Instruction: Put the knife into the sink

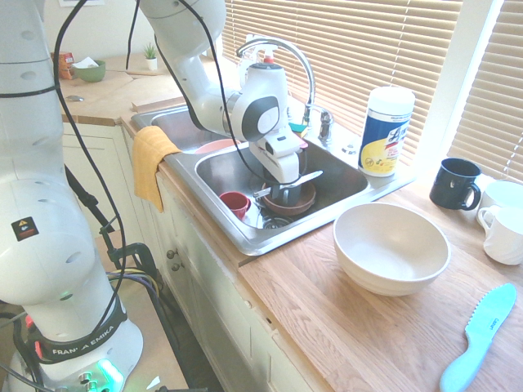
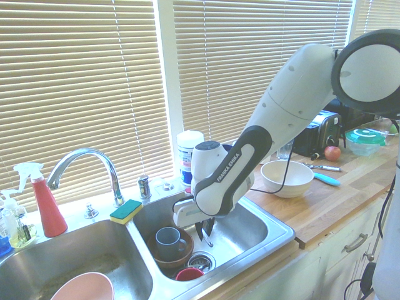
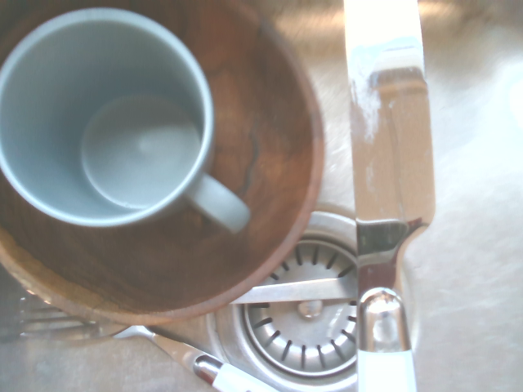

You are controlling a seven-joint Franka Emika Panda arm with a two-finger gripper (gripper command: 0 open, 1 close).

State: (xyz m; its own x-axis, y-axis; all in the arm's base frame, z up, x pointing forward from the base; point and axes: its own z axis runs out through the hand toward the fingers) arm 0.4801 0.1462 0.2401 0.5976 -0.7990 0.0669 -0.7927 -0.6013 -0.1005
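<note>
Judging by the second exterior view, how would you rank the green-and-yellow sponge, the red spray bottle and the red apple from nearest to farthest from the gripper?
1. Green-and-yellow sponge: on the divider between the basins.
2. Red spray bottle: behind the other basin.
3. Red apple: far along the counter, by the toaster.

A kitchen, shown by a double-basin stainless steel sink [image 2: 284, 236] with a chrome tap [image 2: 114, 178], a toaster [image 2: 317, 134] and cream-fronted cabinets [image 2: 340, 253].
</note>
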